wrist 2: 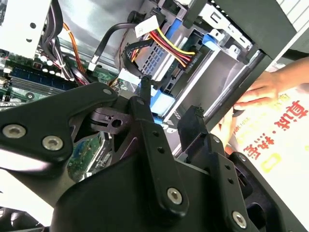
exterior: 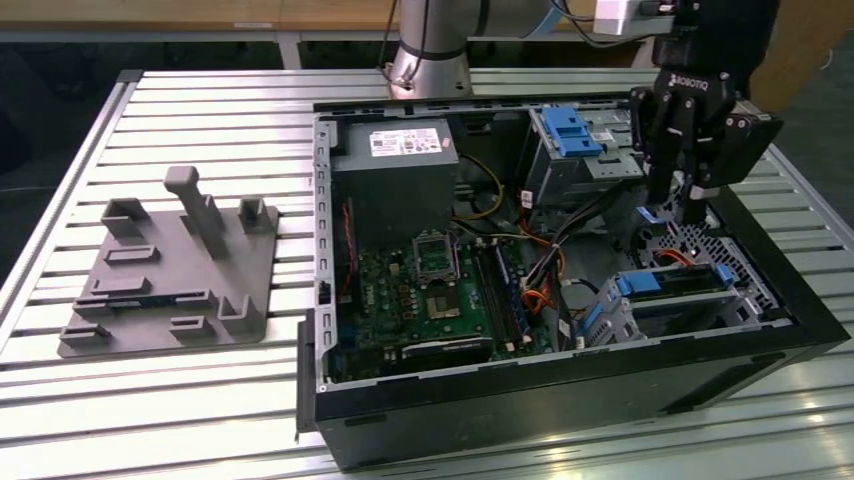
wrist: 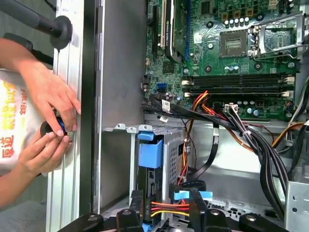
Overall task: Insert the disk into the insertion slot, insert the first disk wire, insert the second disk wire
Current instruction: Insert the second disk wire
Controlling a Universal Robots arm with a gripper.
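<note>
Disk (exterior: 671,281) in insertion slot (exterior: 687,318), long axis crosswise in exterior view; gripper (wrist 2: 169,102) near, jaws apart

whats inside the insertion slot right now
The disk sits in the insertion slot, its blue carrier showing. The slot's perforated wall covers the disk's body and label, so how deep it sits cannot be told. Red, yellow and black wires run beside it.

The black claw (wrist 2: 170,96) hangs inside the open computer case, its two fingers (wrist 2: 145,111) standing apart. A blue plastic tab (wrist 2: 160,102) sits just beside one finger. At the claw's twelve o'clock, red, yellow and black wires (wrist 2: 169,46) bunch together. At its three o'clock a person's hands are beyond the case wall (wrist 2: 246,72). At nine o'clock lies the green motherboard (wrist 2: 19,63).
</note>
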